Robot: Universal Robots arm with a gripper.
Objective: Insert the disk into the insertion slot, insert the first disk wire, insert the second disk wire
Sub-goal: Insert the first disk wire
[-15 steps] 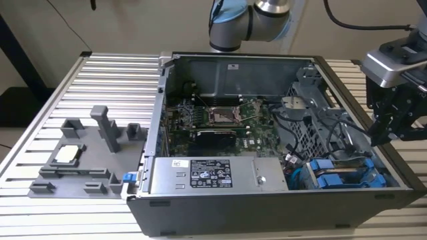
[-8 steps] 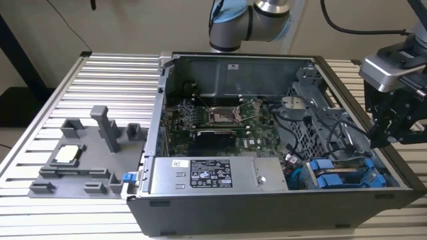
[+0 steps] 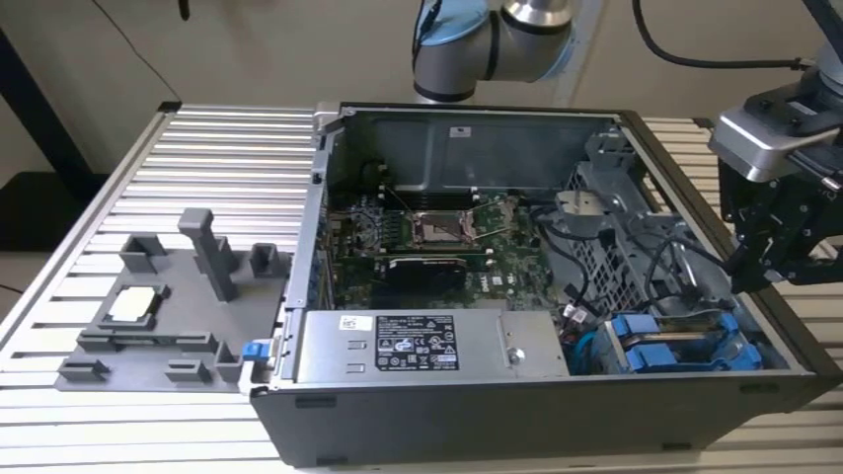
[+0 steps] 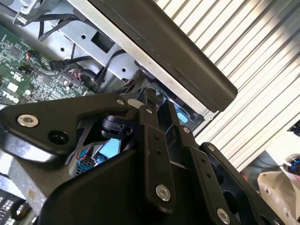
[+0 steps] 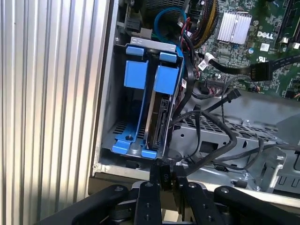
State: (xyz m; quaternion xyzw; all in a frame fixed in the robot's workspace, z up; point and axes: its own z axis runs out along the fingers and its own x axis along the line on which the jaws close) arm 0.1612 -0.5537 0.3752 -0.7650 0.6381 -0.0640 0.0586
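The disk [image 5: 157,117] sits edge-on in its blue carrier inside the insertion slot [image 5: 123,133] of the grey drive cage. In the exterior view the cage with the blue carrier [image 3: 674,348] is at the near corner of the open computer case, on the exterior view's right. My gripper [image 5: 165,182] hangs just outside the cage's open end, shut on a small black disk wire connector [image 5: 165,174]. Black cables [image 5: 206,140] run beside the disk. In the exterior view the gripper [image 3: 753,278] is over the case's side wall. The second wrist view shows the black fingers [image 4: 151,140] close together above the blue carrier [image 4: 110,148].
A grey labelled power-supply box [image 3: 419,348] lies beside the cage. The motherboard [image 3: 435,237] fills the case floor. A perforated metal bracket [image 3: 617,247] and loose cables crowd the space by the cage. A grey fixture [image 3: 172,306] stands on the ribbed table at the exterior view's left.
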